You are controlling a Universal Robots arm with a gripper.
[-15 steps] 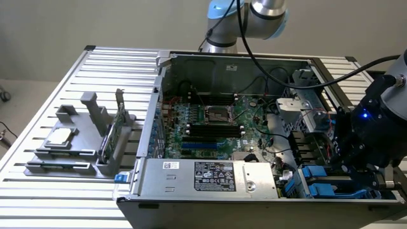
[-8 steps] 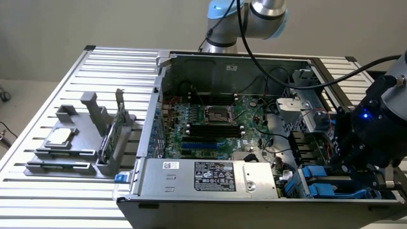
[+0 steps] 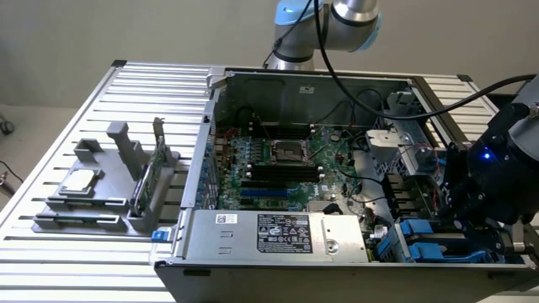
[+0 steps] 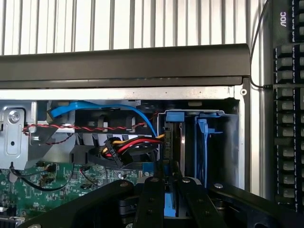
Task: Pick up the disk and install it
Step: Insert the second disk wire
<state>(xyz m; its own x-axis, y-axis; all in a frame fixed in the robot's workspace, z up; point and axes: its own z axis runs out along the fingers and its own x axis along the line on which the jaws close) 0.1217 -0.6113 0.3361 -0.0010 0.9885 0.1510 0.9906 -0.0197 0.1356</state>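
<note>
My gripper (image 4: 169,184) hangs over the drive bays in the front corner of the open computer case (image 4: 123,64), on the exterior view's right. Its two black fingers (image 4: 151,202) are shut on the blue carrier edge of the disk (image 4: 169,205). The disk stands on edge and runs from the fingers into a bay slot, where its blue end (image 4: 174,117) shows. Beside it, a second blue carrier rail (image 4: 203,137) sits in the neighbouring slot. In the exterior view the gripper (image 3: 465,218) is low over the blue carriers (image 3: 418,230) in the bays.
Red, yellow and blue cables (image 4: 128,142) crowd the space beside the slot, above the green motherboard (image 3: 278,158). The power supply (image 3: 278,235) lies along the case front. A grey fixture (image 3: 93,189) with a chip and a green card (image 3: 156,167) stands on the slatted table. A keyboard (image 4: 285,118) lies outside the case.
</note>
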